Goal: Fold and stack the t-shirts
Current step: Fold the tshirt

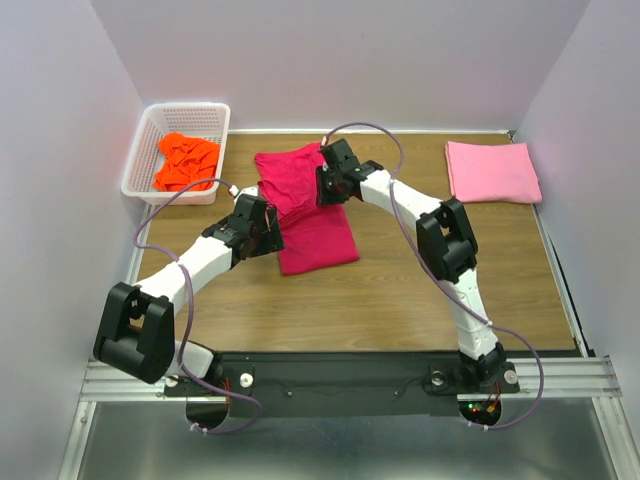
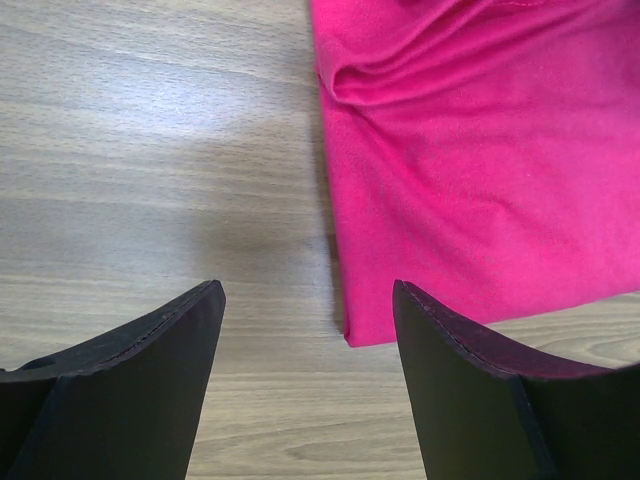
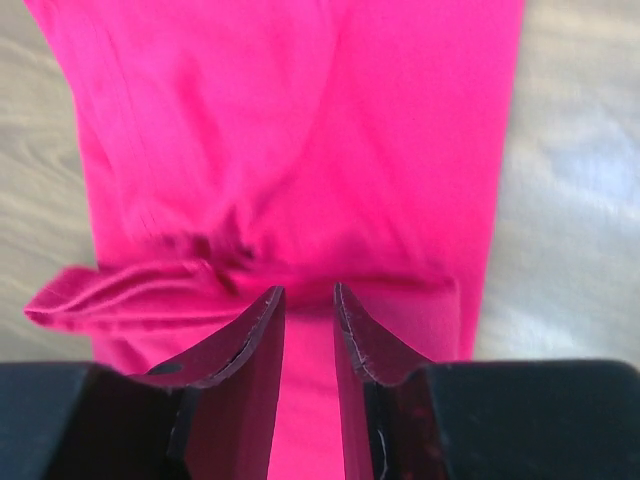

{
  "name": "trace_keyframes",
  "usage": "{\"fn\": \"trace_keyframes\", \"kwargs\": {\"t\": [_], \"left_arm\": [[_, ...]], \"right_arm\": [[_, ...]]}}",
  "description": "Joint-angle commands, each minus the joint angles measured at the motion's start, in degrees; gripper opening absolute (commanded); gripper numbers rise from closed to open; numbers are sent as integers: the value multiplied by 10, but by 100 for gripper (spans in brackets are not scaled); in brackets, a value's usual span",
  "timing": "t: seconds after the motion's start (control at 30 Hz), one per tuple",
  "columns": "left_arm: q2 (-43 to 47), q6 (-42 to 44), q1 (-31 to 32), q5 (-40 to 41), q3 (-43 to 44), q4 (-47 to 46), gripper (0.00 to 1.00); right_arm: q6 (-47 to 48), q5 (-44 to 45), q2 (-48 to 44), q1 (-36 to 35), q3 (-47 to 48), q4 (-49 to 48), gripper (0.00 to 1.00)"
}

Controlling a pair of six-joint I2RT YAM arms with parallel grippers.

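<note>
Three walls (image 1: 330,60) — wood table (image 1: 400,290), crimson t-shirt (image 1: 315,240)

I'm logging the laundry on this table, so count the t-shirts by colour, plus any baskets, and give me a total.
Crimson-red cloth t-shirt: 1
Light pink folded cloth t-shirt: 1
Bright orange crumpled cloth t-shirt: 1
White plastic lattice basket: 1
Total: 4

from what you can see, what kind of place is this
Most likely a robotics lab test cell: a wooden table boxed in by white walls, two robot arms bolted to a metal rail at its near edge, and staged laundry, a folded pink t-shirt and an orange t-shirt in a white basket.
</note>
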State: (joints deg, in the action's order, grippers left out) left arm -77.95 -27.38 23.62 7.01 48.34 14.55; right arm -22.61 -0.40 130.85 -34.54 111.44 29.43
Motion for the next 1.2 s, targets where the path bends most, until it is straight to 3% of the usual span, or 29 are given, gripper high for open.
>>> {"fn": "trace_keyframes", "kwargs": {"t": [0.0,0.13,0.27,0.4,0.43,0.57,0.77,1.17], "left_arm": [[-6,8,0,-3,20,-7,80],[-28,10,3,-12,30,-15,78],[-69,17,4,-9,63,-20,71],[-119,29,4,4,118,-21,49],[-132,34,4,4,129,-21,36],[-204,46,4,3,191,-15,25],[-276,59,4,6,241,-12,24],[-338,74,-8,69,362,1,24]], "right_arm": [[5,27,27,11,71,-13,32],[-1,37,30,23,98,-12,32],[9,37,-18,23,66,-13,33],[15,43,-93,23,-18,-13,33],[15,42,-107,23,-37,-13,33],[8,41,-194,23,-147,-13,33],[-4,47,-268,23,-242,-14,33],[-19,47,-332,23,-327,-17,33]]}}
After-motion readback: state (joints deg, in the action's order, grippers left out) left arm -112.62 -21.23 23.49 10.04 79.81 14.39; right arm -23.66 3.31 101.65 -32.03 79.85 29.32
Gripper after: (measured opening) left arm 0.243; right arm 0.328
